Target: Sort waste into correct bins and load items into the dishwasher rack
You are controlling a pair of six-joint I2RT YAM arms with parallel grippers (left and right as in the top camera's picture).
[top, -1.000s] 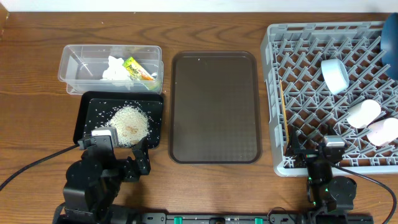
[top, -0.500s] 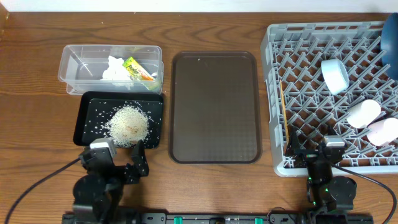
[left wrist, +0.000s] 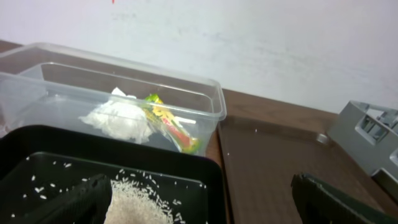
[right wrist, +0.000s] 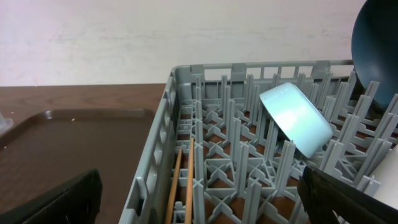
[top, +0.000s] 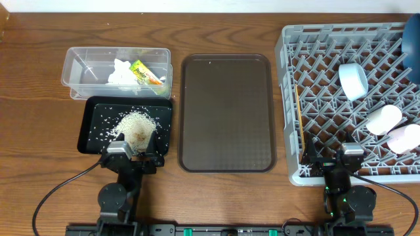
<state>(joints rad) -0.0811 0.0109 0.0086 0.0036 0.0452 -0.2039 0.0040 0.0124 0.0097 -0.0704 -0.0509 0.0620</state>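
The clear tub point(top: 79, 62) holds the crumpled tissue point(top: 121, 71) and the yellow-green wrapper point(top: 146, 73). The black tray point(top: 95, 134) in front of it holds a heap of rice point(top: 136, 126). The grey rack point(top: 289, 98) holds the light blue bowl point(top: 353, 80), pale cup point(top: 384, 119), pink cup point(top: 403, 139), dark blue plate point(top: 412, 36) and chopsticks point(top: 298, 118). My left gripper point(top: 131, 156) is open and empty at the black tray's front edge point(left wrist: 199, 208). My right gripper point(top: 331, 159) is open and empty at the rack's front edge point(right wrist: 202, 205).
The brown serving tray point(top: 226, 111) lies between the bins and the rack. In the left wrist view the tub point(left wrist: 205, 99) stands behind the black tray point(left wrist: 186, 168). In the right wrist view the chopsticks point(right wrist: 180, 186) lie along the rack's left wall.
My left arm has folded down and reached slightly forward, so its gripper now sits at the black tray's front edge. The right arm has not moved.
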